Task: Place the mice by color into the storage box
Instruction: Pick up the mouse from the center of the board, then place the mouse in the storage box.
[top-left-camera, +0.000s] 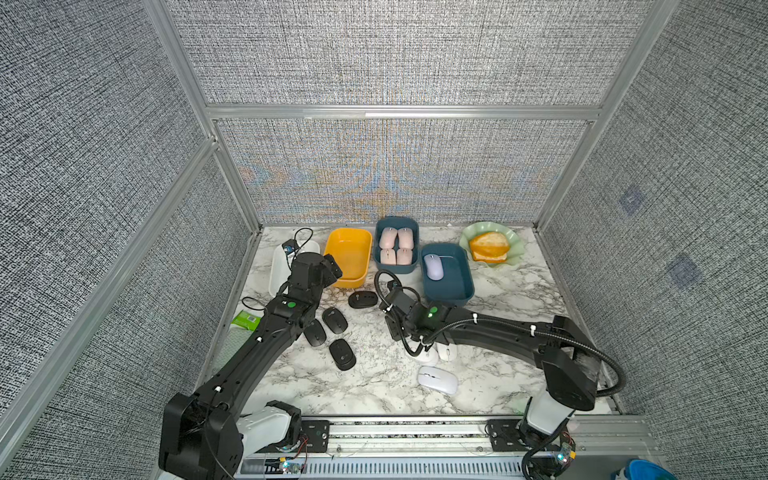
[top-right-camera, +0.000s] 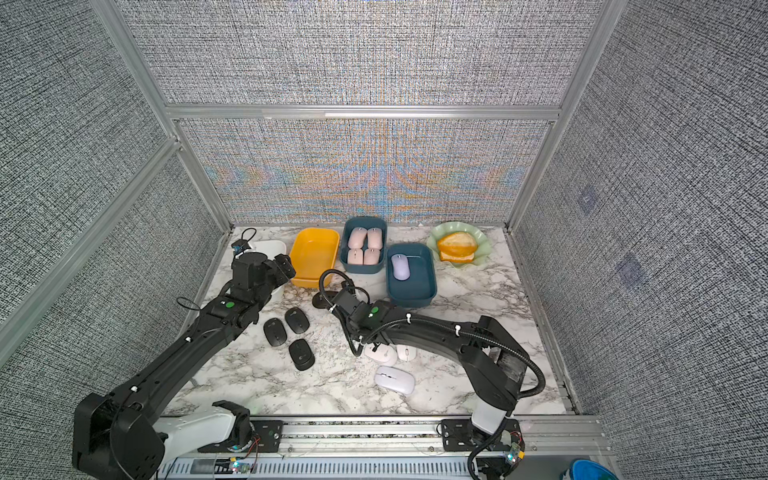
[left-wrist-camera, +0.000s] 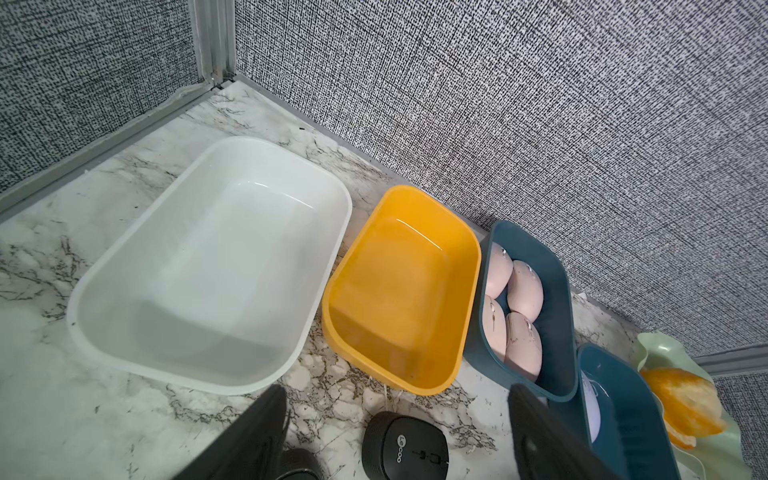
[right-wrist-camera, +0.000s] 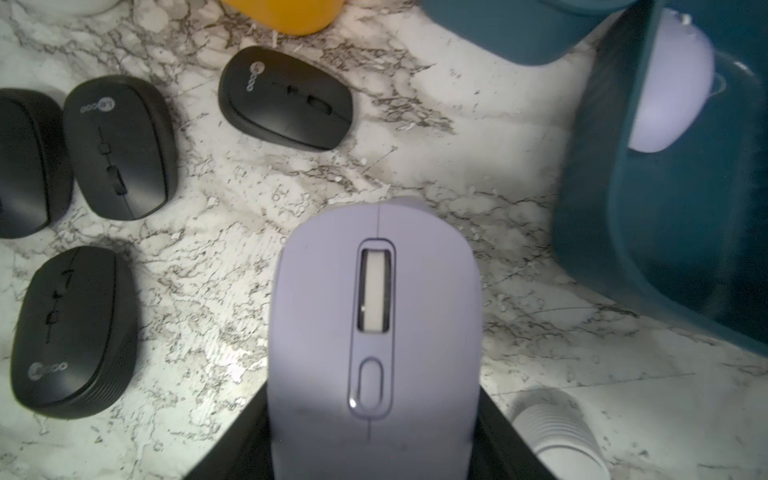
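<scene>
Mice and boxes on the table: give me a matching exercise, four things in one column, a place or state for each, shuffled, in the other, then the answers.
1. pink mice
2. black mice
3. yellow box
4. right tool

A. empty
B. shut on a lilac mouse
C. packed in the far blue box
D. loose on the marble table

Pairs: 1-C, 2-D, 3-A, 4-B.
</scene>
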